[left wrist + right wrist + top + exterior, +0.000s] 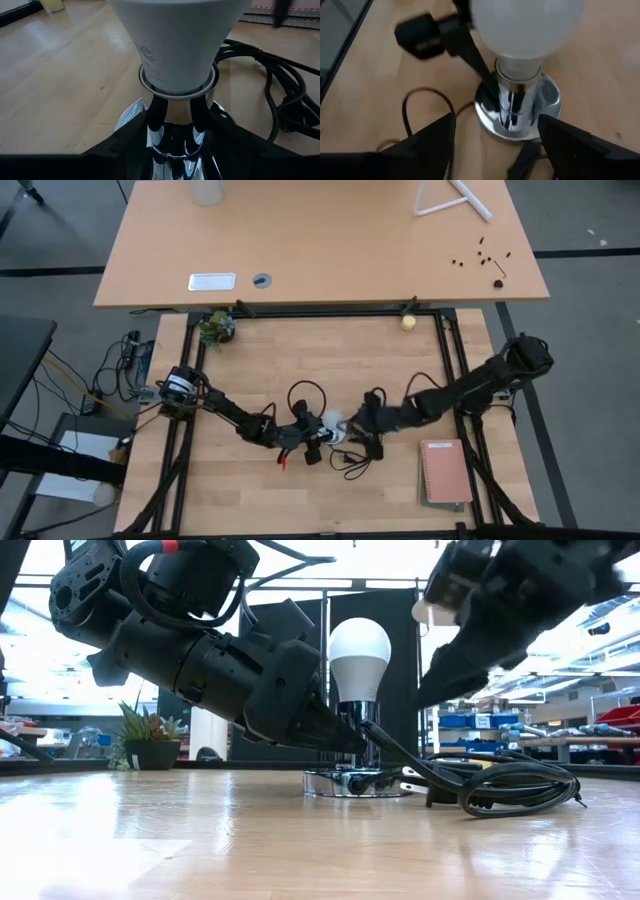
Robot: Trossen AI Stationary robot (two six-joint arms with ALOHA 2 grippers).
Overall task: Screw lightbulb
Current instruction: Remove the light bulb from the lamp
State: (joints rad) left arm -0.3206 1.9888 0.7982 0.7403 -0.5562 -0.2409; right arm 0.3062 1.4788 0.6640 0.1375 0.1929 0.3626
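Observation:
The white lightbulb (360, 652) stands upright in the chrome socket (352, 725), whose round base (335, 784) rests on the wooden table. The bulb's screw base is hidden inside the socket. The bulb also shows in the high view (333, 420). My left gripper (345, 740) reaches in low from the table's left and is shut on the socket's stem. My right gripper (496, 122) hovers on the bulb's right side, tilted down toward it. It is open, its fingers (432, 140) spread wide and clear of the bulb (525, 25). My left gripper pinches the socket's chrome stem (172, 142) between its two fingers, just below the bulb's neck. One finger (475, 60) shows slanting in low from the table's left. The socket stands upright with its round base on the table.
The socket's black cord (500, 790) lies coiled on the table just right of the base. A pink notebook (445, 470) lies at the near right. A pale-yellow ball (408, 322) and a small plant (216, 328) sit at the far edge.

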